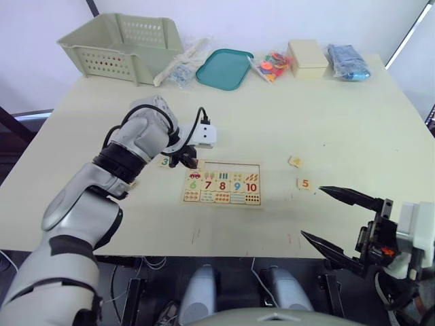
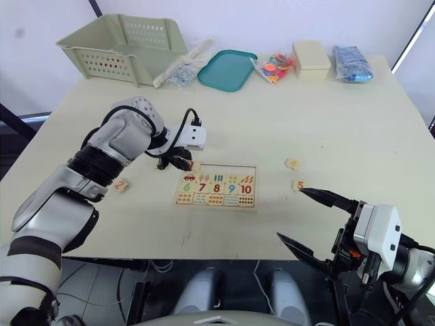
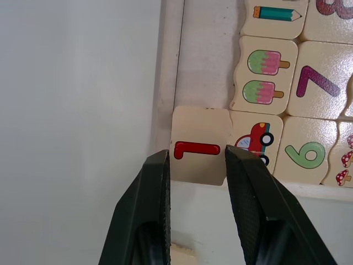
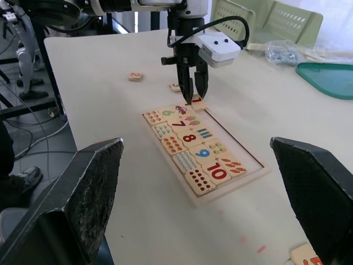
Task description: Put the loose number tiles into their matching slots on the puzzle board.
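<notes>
The puzzle board point(image 1: 253, 167) lies mid-table with numbers 6 to 10 and picture tiles in place; its far row of slots point(image 1: 231, 168) is bare. My left gripper point(image 3: 198, 157) is shut on the red number 1 tile point(image 3: 201, 143) at the board's far-left corner, the tile overlapping the frame. Loose tiles lie around the board: a 3 point(image 1: 164, 161) and a 2 point(image 2: 121, 184) to its left, a 5 point(image 1: 305, 183) and one with an unreadable digit point(image 1: 295, 161) to its right. My right gripper point(image 1: 310, 211) hangs open near the table's front edge, just in front of the 5.
Along the table's far edge stand a pale green basket point(image 1: 122, 44), a clear plastic bag point(image 1: 180, 68), a teal tray point(image 1: 224, 68), a clear bag of colourful pieces point(image 1: 272, 66), a cream box point(image 1: 308, 58) and a blue packet point(image 1: 348, 61).
</notes>
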Available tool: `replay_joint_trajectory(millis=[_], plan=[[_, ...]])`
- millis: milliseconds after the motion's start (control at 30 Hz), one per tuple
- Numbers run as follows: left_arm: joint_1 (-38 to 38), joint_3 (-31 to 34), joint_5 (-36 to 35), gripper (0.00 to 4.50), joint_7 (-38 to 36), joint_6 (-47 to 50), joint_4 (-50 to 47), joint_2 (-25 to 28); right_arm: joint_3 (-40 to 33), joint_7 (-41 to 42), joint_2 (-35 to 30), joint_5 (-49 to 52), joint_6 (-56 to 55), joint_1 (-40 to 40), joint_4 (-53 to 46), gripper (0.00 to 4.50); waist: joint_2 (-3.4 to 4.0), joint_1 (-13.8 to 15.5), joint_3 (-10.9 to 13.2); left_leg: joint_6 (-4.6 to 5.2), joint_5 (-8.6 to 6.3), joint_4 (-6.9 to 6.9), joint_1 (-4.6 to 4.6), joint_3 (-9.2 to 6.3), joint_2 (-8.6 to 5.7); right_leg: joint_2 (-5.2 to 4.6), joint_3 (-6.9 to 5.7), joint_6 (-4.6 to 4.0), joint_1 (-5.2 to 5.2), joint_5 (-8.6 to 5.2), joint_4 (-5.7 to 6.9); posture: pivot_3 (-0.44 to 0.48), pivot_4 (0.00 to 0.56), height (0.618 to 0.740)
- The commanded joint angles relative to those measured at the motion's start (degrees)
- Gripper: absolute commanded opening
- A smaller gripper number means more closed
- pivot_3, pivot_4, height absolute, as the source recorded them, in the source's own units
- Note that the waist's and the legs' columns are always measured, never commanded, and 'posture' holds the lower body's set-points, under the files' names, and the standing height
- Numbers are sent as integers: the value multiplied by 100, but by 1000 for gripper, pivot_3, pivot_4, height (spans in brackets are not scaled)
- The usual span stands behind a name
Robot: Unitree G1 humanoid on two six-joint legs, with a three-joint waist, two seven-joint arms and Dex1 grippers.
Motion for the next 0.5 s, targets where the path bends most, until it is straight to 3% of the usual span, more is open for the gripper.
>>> replay_joint_trajectory(millis=[33,500], plan=[[-66,168,96,961,-21,-83,-29,31,-94,-69,-32,105,-49,32,-236,4500,0,0,0,0,0,0,0,0,0,0,0,0,0,0,0,0,150,740],[-25,184,206,961,4,-263,86,-35,-43,-213,-60,122,-13,41,-321,4500,0,2,0,0,0,0,0,0,0,0,0,0,0,0,0,0,150,740]])
